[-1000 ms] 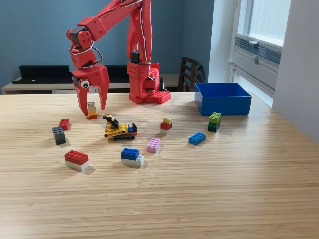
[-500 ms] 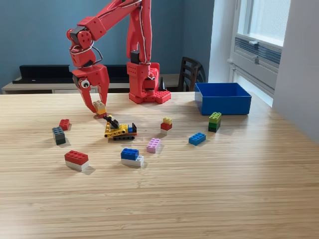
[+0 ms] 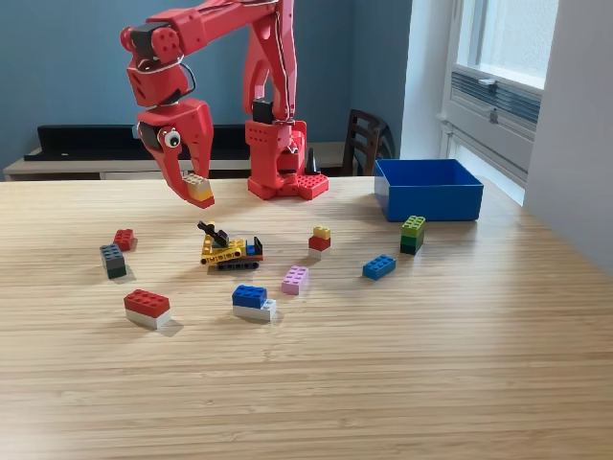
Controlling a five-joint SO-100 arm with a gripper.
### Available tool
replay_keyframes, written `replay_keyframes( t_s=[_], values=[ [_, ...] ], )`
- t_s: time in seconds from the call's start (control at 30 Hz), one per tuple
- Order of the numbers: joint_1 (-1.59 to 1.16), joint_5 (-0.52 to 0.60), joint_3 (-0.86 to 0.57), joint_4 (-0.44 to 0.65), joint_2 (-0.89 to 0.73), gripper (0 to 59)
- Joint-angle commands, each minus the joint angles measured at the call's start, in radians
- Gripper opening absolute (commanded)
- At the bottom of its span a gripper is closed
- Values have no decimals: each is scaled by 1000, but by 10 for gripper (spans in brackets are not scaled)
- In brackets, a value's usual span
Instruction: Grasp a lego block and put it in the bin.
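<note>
Block held: a small stacked lego block (image 3: 199, 190), pale on top, yellow in the middle and red at the bottom, was seen lifted clear of the surface, tilted, near the exterior view's left.
Tool: the red tool (image 3: 194, 188) was pointed downward and its fingers were pinched on that block; a googly eye was fixed to its side.
Arm: the red arm (image 3: 268, 57) was bent over from its base (image 3: 281, 158), which was clamped at the far edge of the surface.
Bin: the blue bin (image 3: 427, 189) was set at the far side toward the exterior view's right, well apart from the held block, open-topped; its inside was not seen.
Near the bin: a green-topped stack (image 3: 413, 233) was placed just in front of the bin, and a blue brick (image 3: 379, 266) lay nearer the camera.
Middle: a yellow-on-red block (image 3: 320, 238), a pink brick (image 3: 295, 279), a blue-on-white block (image 3: 252, 301) and a small yellow and black lego vehicle (image 3: 230, 248) were spread across the middle, apart from each other.
Exterior view's left: a small red brick (image 3: 124, 239), a grey brick (image 3: 113, 260) and a red-on-white block (image 3: 147, 308) were laid out there.
Surface: a light wooden surface (image 3: 402, 364) carried everything.
Background: a dark chair (image 3: 364, 141) was seen behind the base, against a blue wall, and a window (image 3: 503, 43) was at the exterior view's right.
</note>
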Motion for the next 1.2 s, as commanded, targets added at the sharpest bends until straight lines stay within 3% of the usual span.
replay_keyframes(
  t_s=[0.03, 0.53, 1.0, 1.2],
  values=[
    [-230, 15, -314, 150, 58, 1],
    [-968, 135, -565, 181, 38, 1],
    [-1651, 267, -495, 181, 38, 1],
    [-1812, 265, -431, 181, 38, 1]
  ],
)
